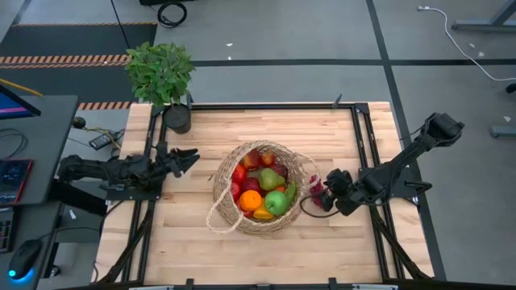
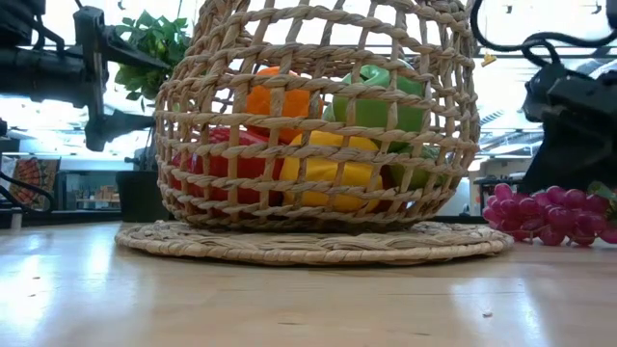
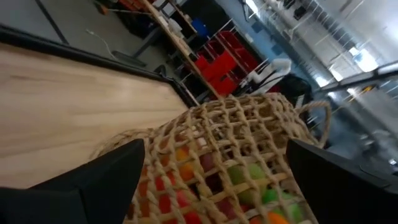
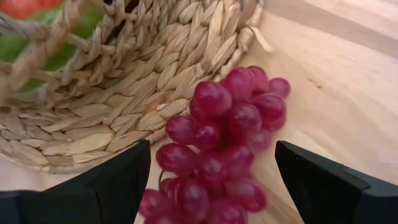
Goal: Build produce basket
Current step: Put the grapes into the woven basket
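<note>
The tan woven basket [image 1: 262,187] stands mid-table on its round woven base [image 2: 308,243]. It holds red, orange, yellow and green produce [image 1: 260,187], a green pear among it. A purple grape bunch [image 4: 217,137] lies on the wood just right of the basket [image 2: 545,217]. My right gripper [image 4: 211,186] slants down over the grapes, open, one finger on either side of the bunch with a gap to each. My left gripper [image 1: 189,159] hovers level, left of the basket, open and with nothing between its fingers; the basket's weave [image 3: 230,143] shows in the lower middle of its wrist view.
A potted leafy plant [image 1: 160,71] in a dark pot [image 1: 176,117] stands at the table's far left corner. The basket's loop handle [image 1: 222,216] droops toward the near edge. Bare wood [image 1: 266,254] lies in front of the basket.
</note>
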Motion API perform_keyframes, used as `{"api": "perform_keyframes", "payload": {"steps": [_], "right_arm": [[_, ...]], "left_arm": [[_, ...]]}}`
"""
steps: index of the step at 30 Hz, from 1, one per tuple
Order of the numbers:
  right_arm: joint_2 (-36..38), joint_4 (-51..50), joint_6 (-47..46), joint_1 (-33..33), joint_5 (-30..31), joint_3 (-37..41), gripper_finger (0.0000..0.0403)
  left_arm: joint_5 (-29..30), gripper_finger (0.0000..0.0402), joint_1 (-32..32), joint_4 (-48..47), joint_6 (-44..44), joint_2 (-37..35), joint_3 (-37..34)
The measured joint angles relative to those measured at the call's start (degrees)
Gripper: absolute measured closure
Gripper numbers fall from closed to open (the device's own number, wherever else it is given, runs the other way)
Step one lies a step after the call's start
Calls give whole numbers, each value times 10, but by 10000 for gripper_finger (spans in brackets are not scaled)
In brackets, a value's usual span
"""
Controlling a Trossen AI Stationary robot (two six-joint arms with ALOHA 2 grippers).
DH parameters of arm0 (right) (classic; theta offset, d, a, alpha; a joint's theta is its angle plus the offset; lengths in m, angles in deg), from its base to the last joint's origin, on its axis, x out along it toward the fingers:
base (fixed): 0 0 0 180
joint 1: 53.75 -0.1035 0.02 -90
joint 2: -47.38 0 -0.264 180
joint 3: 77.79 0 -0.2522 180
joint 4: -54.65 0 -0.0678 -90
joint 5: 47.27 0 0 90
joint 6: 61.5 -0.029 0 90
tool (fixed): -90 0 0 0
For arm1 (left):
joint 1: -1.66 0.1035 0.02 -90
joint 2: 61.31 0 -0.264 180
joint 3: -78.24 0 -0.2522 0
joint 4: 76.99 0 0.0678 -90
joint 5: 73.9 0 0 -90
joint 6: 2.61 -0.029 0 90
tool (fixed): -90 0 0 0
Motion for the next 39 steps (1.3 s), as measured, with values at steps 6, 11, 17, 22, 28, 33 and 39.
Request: {"api": "perform_keyframes", "payload": {"steps": [6, 11, 17, 22, 28, 33, 39], "right_arm": [[-63, 29, 25, 16, 0, 11, 55], [-100, 43, 29, 26, -9, 12, 55], [-112, 51, 31, 28, -14, 10, 57], [-102, 54, 37, 28, -17, 12, 92], [-101, 57, 39, 29, -28, 12, 153], [-100, 50, 40, 29, -48, 2, 191], [-101, 36, 40, 29, -64, -18, 209]], "left_arm": [[0, 4, 0, 0, -64, 17, -1], [0, 4, 0, 4, -50, 17, -1], [0, 4, 0, 4, -52, 17, -2], [0, 4, 0, 4, -50, 17, -2], [0, 4, 0, 4, -50, 17, -2], [0, 4, 0, 5, -50, 17, -2], [0, 4, 0, 5, -50, 17, -2]]}}
